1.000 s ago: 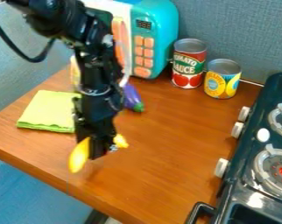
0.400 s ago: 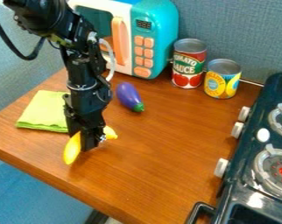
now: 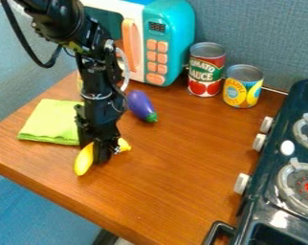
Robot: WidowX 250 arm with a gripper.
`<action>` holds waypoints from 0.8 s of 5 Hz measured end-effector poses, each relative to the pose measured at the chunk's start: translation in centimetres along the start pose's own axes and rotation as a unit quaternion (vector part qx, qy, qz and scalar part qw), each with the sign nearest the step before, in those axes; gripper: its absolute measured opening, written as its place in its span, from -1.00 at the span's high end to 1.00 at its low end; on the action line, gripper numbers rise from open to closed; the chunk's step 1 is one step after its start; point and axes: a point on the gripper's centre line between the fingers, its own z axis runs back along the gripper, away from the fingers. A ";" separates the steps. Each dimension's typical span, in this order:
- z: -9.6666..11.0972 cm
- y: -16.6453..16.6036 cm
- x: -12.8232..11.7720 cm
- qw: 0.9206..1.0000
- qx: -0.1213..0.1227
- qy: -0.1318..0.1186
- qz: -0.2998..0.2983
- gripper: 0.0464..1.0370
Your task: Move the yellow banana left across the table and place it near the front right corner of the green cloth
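One yellow toy banana (image 3: 84, 160) is pinched near its middle by the gripper (image 3: 103, 159), at the left part of the wood-grain tabletop (image 3: 176, 172). Probably light, stiff plastic, smooth, a bit slippery, not fragile; best gripped mid-length, across the narrow width. Tapered ends are left exposed. Soft folded green cloth (image 3: 49, 120) and glossy, rounded toy eggplant (image 3: 140, 104) are placed nearby.

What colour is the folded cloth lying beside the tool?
Lime green; it shows best in the camera view, where the cloth lies.
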 end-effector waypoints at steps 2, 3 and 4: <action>0.2 -0.4 -0.5 1.000 -0.013 0.005 0.002 -0.91; 1.1 -0.8 -1.2 1.000 -0.014 -0.005 0.004 -0.92; 3.4 0.5 -1.7 0.999 -0.012 -0.041 0.029 -0.92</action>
